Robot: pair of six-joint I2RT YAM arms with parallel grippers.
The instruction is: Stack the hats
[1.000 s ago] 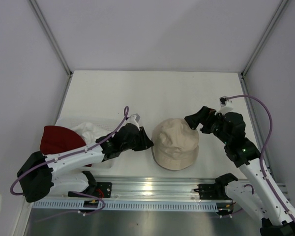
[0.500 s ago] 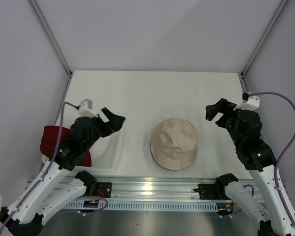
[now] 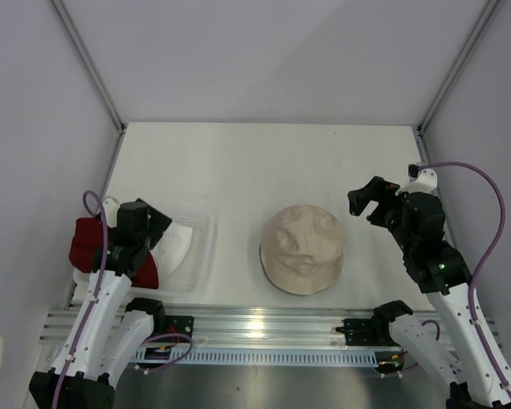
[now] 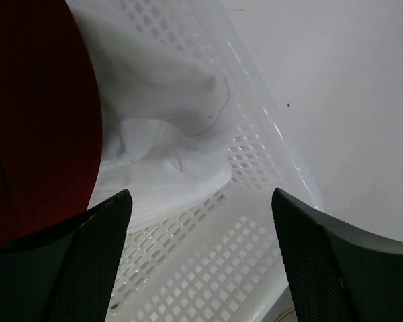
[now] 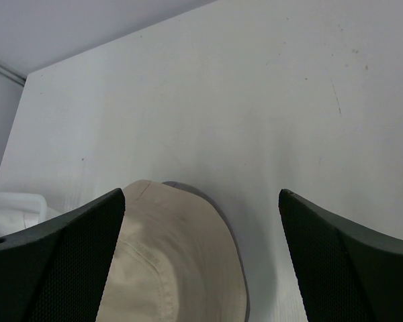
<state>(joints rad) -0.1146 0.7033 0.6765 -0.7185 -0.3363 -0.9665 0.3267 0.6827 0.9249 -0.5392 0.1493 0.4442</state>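
Top view, beige hat [image 3: 303,249]: crown up on the table [image 3: 264,162], lower centre of the frame, all on its own.
Top view, dark red hat [image 3: 87,243]: far left, at the left end of the tray [image 3: 202,228], touching the white hat [image 3: 177,243] beside it.
Top view, left gripper [image 3: 146,223]: pointing down over the red and white hats.
Top view, right gripper [image 3: 366,198]: right of the frame, up off the table near the beige hat's upper right.
Left wrist view, fingers: spread wide at the bottom corners, nothing between them.
Left wrist view, below: red hat fills the left, crumpled white hat in the middle, perforated tray running to the lower right.
Right wrist view, fingers: spread wide and empty.
Right wrist view, below: beige hat at bottom centre-left, a grey edge showing at its rim.
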